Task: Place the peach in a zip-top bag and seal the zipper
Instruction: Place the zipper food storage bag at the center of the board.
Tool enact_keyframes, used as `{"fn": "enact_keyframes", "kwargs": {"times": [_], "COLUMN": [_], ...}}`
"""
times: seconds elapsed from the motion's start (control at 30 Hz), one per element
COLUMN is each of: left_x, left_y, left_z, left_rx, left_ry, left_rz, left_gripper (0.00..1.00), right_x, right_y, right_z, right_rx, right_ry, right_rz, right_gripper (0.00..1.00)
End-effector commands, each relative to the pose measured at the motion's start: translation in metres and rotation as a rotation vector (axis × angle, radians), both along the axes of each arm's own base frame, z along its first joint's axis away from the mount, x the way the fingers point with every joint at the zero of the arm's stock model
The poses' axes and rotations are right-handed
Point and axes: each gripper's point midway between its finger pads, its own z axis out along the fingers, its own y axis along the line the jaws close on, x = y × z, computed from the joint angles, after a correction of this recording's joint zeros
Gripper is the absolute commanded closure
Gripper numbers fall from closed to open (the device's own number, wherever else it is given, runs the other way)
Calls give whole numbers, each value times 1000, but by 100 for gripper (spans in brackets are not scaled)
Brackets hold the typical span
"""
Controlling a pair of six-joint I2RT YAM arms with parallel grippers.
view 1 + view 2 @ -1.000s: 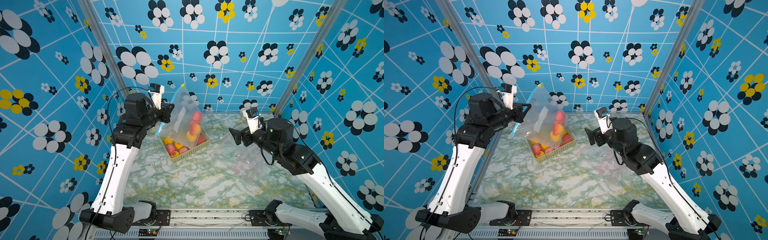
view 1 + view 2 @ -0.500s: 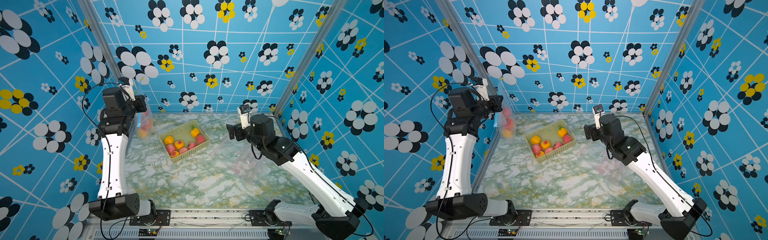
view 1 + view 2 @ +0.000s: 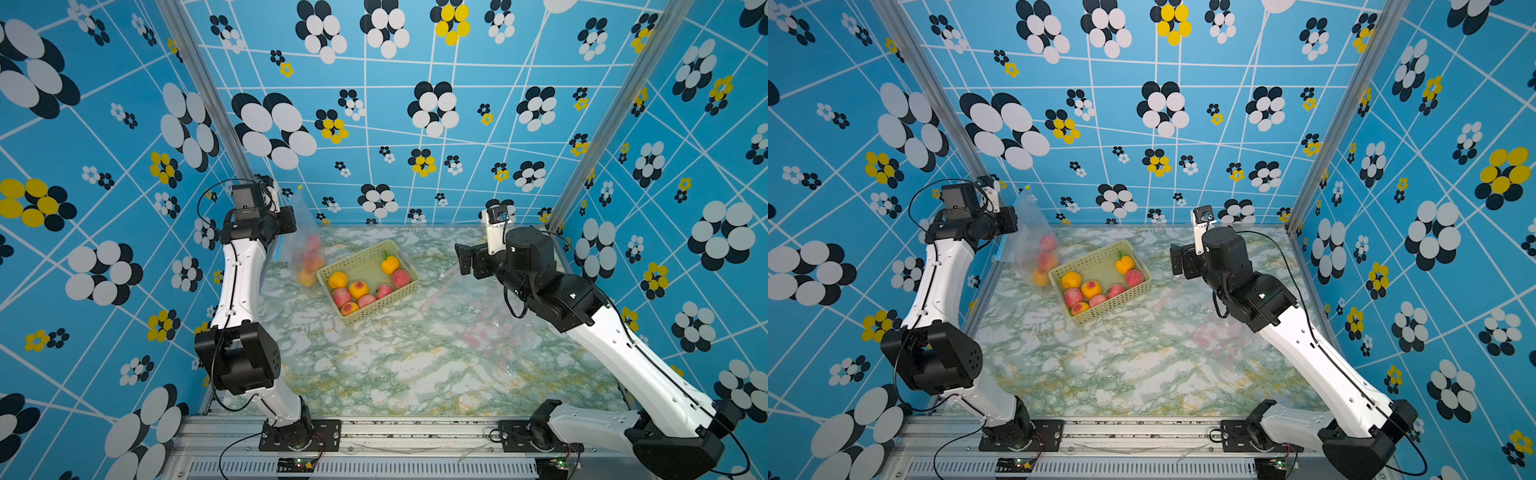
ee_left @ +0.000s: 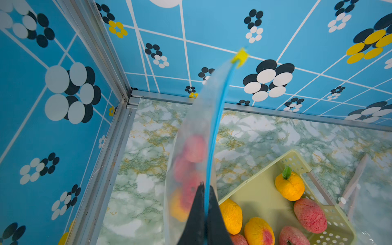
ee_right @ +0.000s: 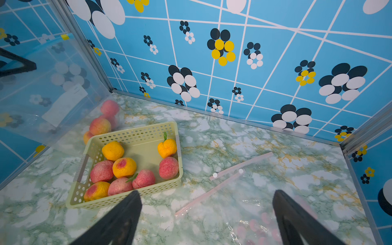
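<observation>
At the table's far left corner, the left gripper held the bag up beside the basket, just clear of its left wall. Both top views gave the bag only as a hazy sheet, with the peaches blurred low inside it. Whether its bottom touched the table could not be told.

The left wrist view showed the pinch plainly. The dark fingers were pressed together on the blue zipper, which ran away from them to a yellow slider at the far end. Whether the zipper was sealed along its length could not be told.

The right gripper hung above the table's right side with its jaws spread wide, holding nothing. Its wrist view alone made out the label on the held bag and three peaches stacked behind the basket's corner. It also showed a second bag lying flat below the gripper, its pink zipper partly open. From the top that bag was a faint sheen. Loose fruit lay in the basket.
</observation>
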Motion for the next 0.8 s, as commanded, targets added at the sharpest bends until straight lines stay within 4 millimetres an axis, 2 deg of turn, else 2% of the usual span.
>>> {"fn": "enact_keyframes", "kwargs": {"times": [0.0,0.3,0.47,0.57,0.6,0.77], "left_x": [3,14,14,10,8,-6], "left_y": [-11,-41,-50,-53,-54,-54], "left_z": [-3,-23,-18,-6,-1,18], "left_rx": [34,60,1,-15,-16,-8], "left_ry": [29,98,109,87,80,52], "left_rz": [-42,-96,-102,-99,-97,-85], "left_gripper": [100,100,72,58,48,26], "right_x": [-4,-6,-6,-4,-3,6], "right_y": [-7,-10,-13,-17,-17,-21], "right_z": [11,10,6,2,0,-11], "right_rx": [46,38,21,10,12,-20], "right_ry": [-25,-22,-12,-2,7,67], "right_rz": [-27,-29,-45,-70,-81,-147], "right_gripper": [1,0,1,0,1,1]}}
